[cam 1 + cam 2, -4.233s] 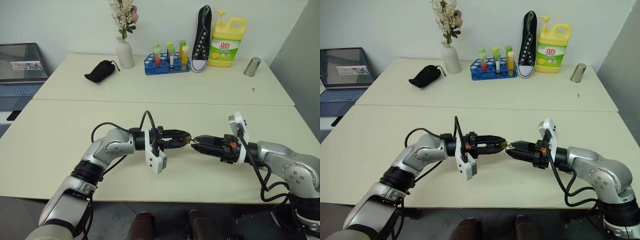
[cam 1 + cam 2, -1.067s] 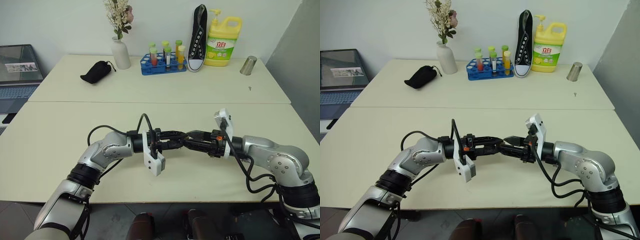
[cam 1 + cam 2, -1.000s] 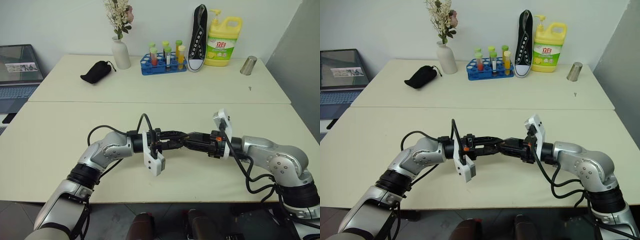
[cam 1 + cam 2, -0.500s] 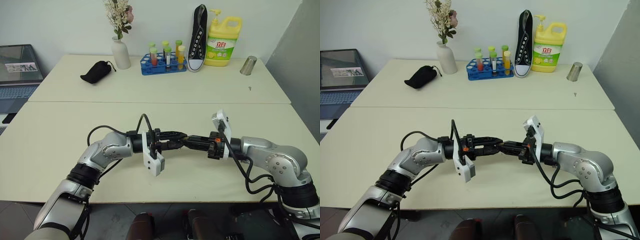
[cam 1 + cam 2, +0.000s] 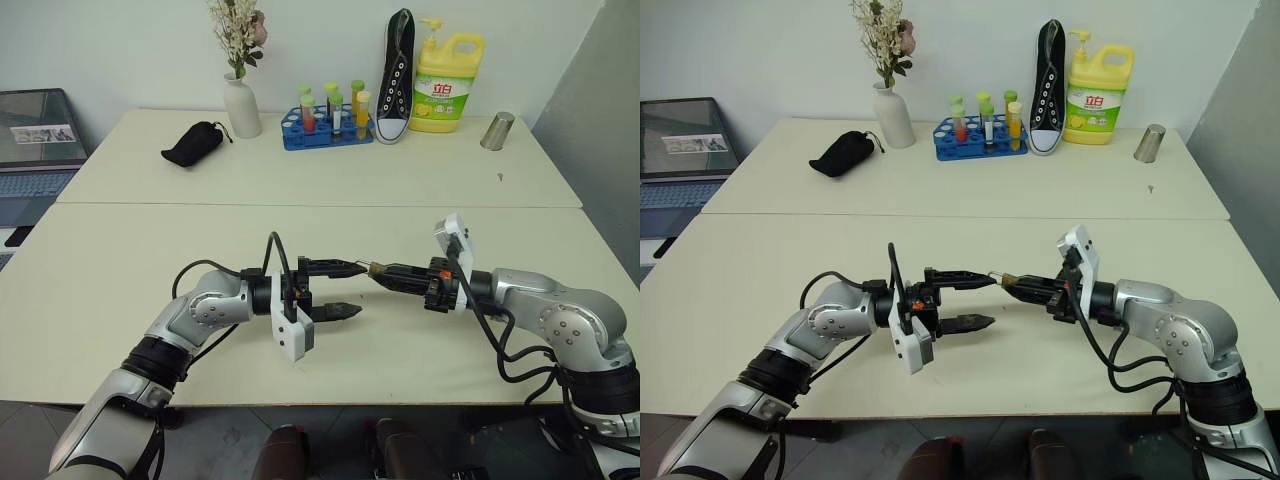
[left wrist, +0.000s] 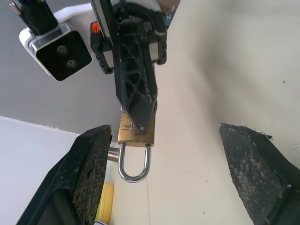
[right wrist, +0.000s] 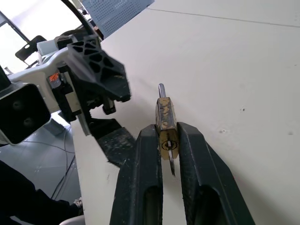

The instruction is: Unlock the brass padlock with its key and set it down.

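Pinching the brass padlock (image 7: 165, 123), right hand (image 7: 168, 140); left hand (image 6: 164, 173) agape.

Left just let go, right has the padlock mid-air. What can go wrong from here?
1. The right gripper pinches the brass padlock only at its bottom end, above the table; a slip would drop it.
2. The key sits in the keyhole between the fingers; it could fall out or snag.
3. The left gripper is open with the shackle between its fingers, so any move could knock the lock.
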You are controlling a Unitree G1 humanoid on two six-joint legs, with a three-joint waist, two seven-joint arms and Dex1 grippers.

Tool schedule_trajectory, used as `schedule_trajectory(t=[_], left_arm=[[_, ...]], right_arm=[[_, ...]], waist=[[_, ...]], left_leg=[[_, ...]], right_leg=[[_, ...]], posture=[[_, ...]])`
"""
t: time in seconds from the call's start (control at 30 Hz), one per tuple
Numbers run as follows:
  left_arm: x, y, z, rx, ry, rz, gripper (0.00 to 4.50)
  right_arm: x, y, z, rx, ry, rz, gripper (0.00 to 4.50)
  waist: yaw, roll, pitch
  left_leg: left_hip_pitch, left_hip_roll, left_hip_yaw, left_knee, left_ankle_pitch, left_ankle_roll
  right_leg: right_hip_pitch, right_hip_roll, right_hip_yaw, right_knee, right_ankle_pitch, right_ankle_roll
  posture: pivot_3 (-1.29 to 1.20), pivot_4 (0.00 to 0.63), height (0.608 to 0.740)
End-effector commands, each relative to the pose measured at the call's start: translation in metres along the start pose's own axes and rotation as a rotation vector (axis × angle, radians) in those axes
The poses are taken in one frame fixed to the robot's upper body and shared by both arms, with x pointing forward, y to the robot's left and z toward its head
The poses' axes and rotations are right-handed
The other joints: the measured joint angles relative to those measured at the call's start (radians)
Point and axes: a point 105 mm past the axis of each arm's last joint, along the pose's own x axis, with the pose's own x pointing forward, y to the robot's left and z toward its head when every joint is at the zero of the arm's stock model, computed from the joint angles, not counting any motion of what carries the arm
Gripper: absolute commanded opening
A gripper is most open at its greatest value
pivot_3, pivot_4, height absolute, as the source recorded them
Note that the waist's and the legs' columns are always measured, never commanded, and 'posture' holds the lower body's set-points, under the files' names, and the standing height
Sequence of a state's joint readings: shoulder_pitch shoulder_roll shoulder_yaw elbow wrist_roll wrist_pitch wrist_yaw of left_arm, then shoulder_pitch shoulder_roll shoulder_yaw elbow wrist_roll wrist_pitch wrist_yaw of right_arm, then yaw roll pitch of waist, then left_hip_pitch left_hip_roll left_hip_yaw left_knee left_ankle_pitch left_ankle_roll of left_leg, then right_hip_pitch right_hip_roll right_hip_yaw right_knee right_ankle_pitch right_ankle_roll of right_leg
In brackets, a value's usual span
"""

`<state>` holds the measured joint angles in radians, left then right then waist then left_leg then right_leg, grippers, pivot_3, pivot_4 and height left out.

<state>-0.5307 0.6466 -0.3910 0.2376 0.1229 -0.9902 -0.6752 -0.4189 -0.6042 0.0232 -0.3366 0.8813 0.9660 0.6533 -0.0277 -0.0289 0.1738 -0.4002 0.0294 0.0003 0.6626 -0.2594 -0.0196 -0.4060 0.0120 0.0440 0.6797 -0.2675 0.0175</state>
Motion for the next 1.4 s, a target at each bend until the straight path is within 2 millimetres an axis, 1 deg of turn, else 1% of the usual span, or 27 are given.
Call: schedule_trajectory(t=[0.03,0.07,0.1,0.17,0.2,0.3,0.4,0.5,0.57,0.77,0.93,1.07,1.2,1.4], left_arm=[[0.001,0.013,0.003,-0.194,-0.001,0.057,2.68],[0.002,0.015,0.007,-0.247,-0.016,0.047,2.35],[0.004,0.024,0.007,-0.365,-0.018,0.072,2.03],[0.005,0.032,0.009,-0.504,-0.025,0.088,1.36],[0.006,0.040,0.006,-0.601,-0.014,0.107,1.05],[0.006,0.052,-0.009,-0.765,0.024,0.121,0.04],[0.007,0.054,-0.017,-0.840,0.039,0.116,0.00],[0.015,0.041,-0.026,-0.911,0.047,0.068,0.00],[0.021,0.031,-0.025,-0.941,0.039,0.016,0.00],[0.024,0.018,-0.020,-1.005,0.018,-0.024,0.00],[0.022,0.019,-0.016,-1.052,0.004,-0.025,0.00],[0.013,0.016,-0.015,-1.055,0.030,-0.045,0.00],[0.013,0.020,-0.008,-1.069,0.013,-0.044,0.00],[0.010,0.019,-0.002,-1.081,0.013,-0.067,0.00]], right_arm=[[-0.008,-0.002,0.009,-0.067,-0.027,-0.018,0.13],[-0.009,-0.002,0.008,-0.073,-0.024,-0.020,0.13],[-0.010,-0.002,0.006,-0.085,-0.017,-0.021,0.13],[-0.011,-0.001,0.005,-0.099,-0.010,-0.020,0.13],[-0.012,0.000,0.004,-0.109,-0.007,-0.013,0.13],[-0.011,0.007,0.005,-0.136,-0.009,0.015,0.13],[-0.010,0.012,0.007,-0.151,-0.021,0.042,0.13],[-0.009,0.021,0.014,-0.168,-0.047,0.083,0.13],[-0.008,0.024,0.017,-0.174,-0.061,0.096,0.13],[-0.009,0.026,0.020,-0.165,-0.083,0.090,0.13],[-0.009,0.025,0.020,-0.156,-0.087,0.078,0.13],[-0.010,0.021,0.016,-0.155,-0.066,0.067,0.13],[-0.009,0.019,0.014,-0.157,-0.059,0.062,0.13],[-0.008,0.016,0.011,-0.161,-0.045,0.056,0.13]], waist=[[-0.001,0.000,0.000],[-0.001,0.000,0.000],[-0.002,0.000,0.000],[-0.002,0.000,0.000],[-0.002,0.000,0.000],[-0.002,0.000,0.000],[-0.002,0.000,0.000],[-0.002,0.000,0.000],[-0.002,0.000,0.000],[-0.002,0.000,0.001],[-0.002,0.000,0.001],[-0.002,0.000,0.001],[-0.002,0.000,0.001],[-0.002,0.000,0.001]], left_leg=[[0.000,0.000,0.000,0.000,0.000,0.000],[0.000,0.000,0.000,0.000,0.000,0.000],[0.000,0.000,0.000,0.000,0.000,0.000],[0.000,0.000,-0.001,0.000,0.000,0.000],[0.000,0.000,-0.001,0.000,0.000,0.000],[0.000,0.000,-0.001,0.000,0.000,0.000],[0.000,0.000,-0.001,0.000,0.000,0.000],[0.000,-0.001,-0.001,0.000,0.000,0.000],[0.000,-0.001,0.000,0.000,0.000,0.000],[0.000,-0.001,0.000,0.000,0.000,0.000],[0.000,0.000,-0.001,0.000,0.000,0.000],[0.000,0.000,-0.001,0.000,0.000,0.000],[0.000,0.000,-0.001,0.000,0.000,0.000],[0.000,0.000,-0.001,0.000,0.000,0.000]], right_leg=[[0.000,0.000,0.000,0.000,0.000,0.000],[0.000,0.000,0.000,0.000,-0.001,0.001],[0.000,0.000,0.000,0.000,-0.001,0.001],[0.000,0.000,0.000,0.000,-0.001,0.002],[0.000,0.001,0.000,0.000,-0.001,0.002],[0.000,0.002,-0.001,0.000,-0.001,0.002],[0.000,0.003,-0.002,0.000,-0.001,0.002],[0.000,0.003,-0.001,0.000,-0.001,0.002],[0.000,0.003,-0.001,0.000,-0.001,0.002],[0.000,0.003,-0.001,0.000,-0.001,0.002],[0.000,0.003,0.000,0.000,-0.001,0.002],[0.000,0.003,0.000,0.000,-0.001,0.002],[0.000,0.003,0.000,0.000,-0.001,0.002],[0.000,0.003,0.000,0.000,-0.001,0.002]], posture=[[0.00,0.150,0.740],[0.00,0.150,0.740],[0.00,0.150,0.740],[0.00,0.150,0.740],[0.00,0.150,0.740],[0.00,0.150,0.740],[0.00,0.150,0.740],[0.00,0.150,0.740],[0.00,0.150,0.740],[0.00,0.150,0.740],[0.00,0.150,0.740],[0.00,0.150,0.740],[0.00,0.150,0.740],[0.00,0.150,0.740]])
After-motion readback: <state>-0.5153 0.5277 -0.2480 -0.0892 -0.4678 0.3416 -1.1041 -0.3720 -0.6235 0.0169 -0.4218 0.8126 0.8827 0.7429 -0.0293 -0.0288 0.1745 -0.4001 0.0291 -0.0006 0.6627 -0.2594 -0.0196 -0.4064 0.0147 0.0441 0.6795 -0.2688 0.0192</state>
